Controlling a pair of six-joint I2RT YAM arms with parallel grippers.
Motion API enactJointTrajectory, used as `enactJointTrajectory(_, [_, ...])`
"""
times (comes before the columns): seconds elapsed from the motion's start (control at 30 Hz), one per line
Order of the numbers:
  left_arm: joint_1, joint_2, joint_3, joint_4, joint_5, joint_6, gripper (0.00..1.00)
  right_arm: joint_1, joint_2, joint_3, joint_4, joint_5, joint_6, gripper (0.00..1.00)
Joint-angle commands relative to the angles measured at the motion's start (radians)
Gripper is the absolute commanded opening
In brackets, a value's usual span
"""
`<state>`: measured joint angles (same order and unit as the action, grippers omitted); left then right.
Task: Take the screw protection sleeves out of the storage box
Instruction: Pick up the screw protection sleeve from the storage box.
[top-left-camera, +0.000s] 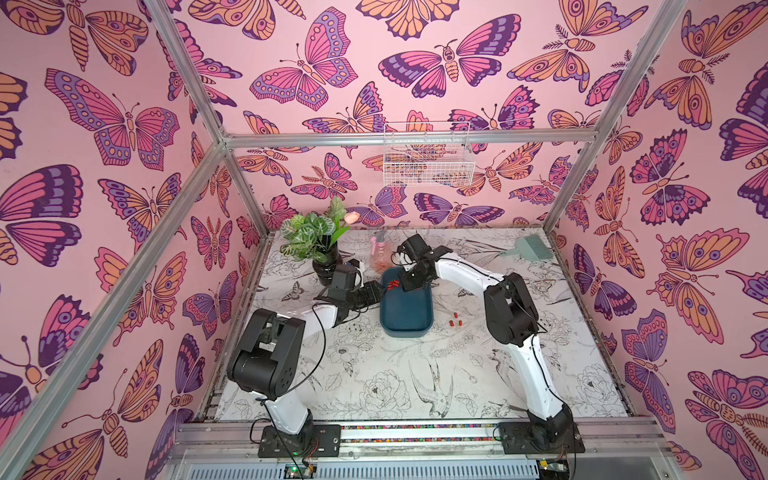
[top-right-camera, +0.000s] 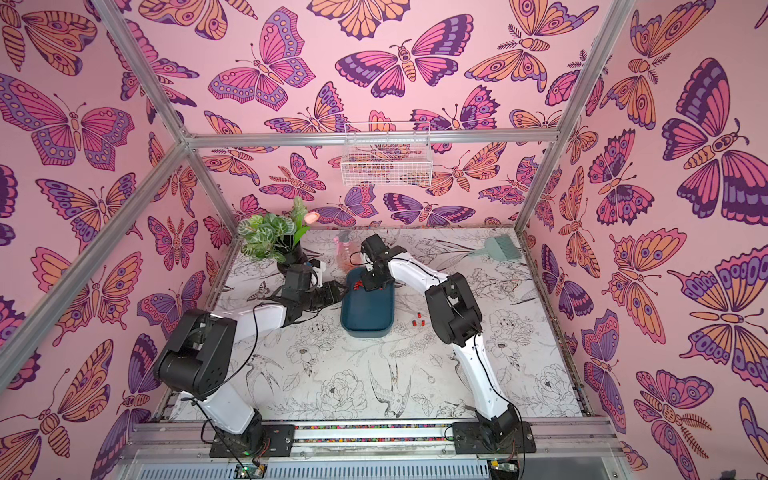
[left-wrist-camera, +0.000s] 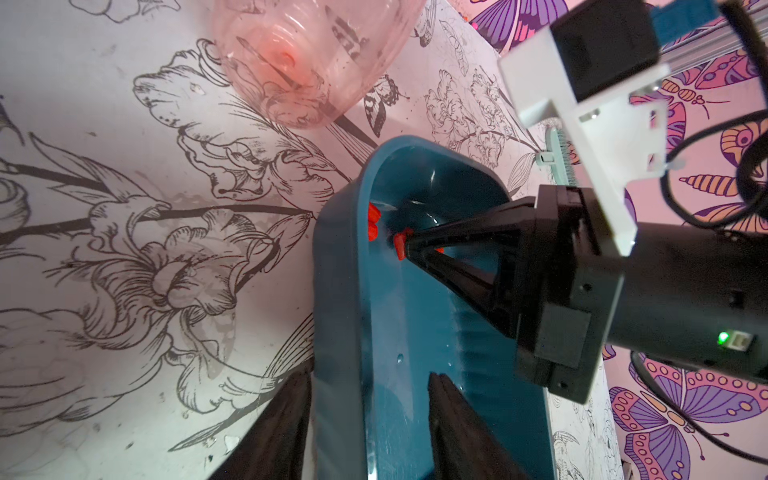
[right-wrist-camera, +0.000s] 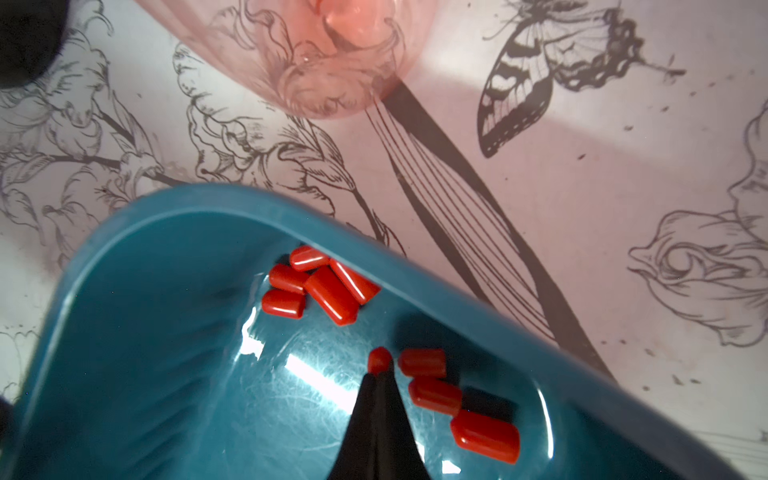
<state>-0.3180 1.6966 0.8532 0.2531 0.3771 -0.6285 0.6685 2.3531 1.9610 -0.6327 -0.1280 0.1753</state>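
The teal storage box (top-left-camera: 409, 316) lies mid-table. Several red screw protection sleeves (right-wrist-camera: 320, 282) cluster in its far corner, and three more (right-wrist-camera: 436, 390) lie beside my right gripper (right-wrist-camera: 378, 374). That gripper is shut, pinching one sleeve (right-wrist-camera: 379, 359) at its fingertips just above the box floor; the same held sleeve (left-wrist-camera: 400, 245) shows in the left wrist view. My left gripper (left-wrist-camera: 370, 399) straddles the box's left wall (left-wrist-camera: 338, 374), one finger outside and one inside, not gripping it. Three sleeves (top-left-camera: 455, 319) lie on the table right of the box.
A pink spray bottle (top-left-camera: 379, 253) stands just behind the box, and a potted plant (top-left-camera: 316, 241) behind the left arm. A green brush (top-left-camera: 528, 247) lies at the back right. A white wire basket (top-left-camera: 428, 160) hangs on the back wall.
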Motion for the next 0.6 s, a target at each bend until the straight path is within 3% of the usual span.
enactJointTrajectory(0.0, [0.008,0.005,0.006,-0.012,0.011,0.015,0.51,0.008,-0.045,-0.005,-0.011,0.005,0.001,0.02])
enactJointTrajectory(0.57, [0.006,-0.004,0.0,-0.006,0.01,0.012,0.51,0.006,-0.406,-0.314,0.011,-0.003,0.069,0.03])
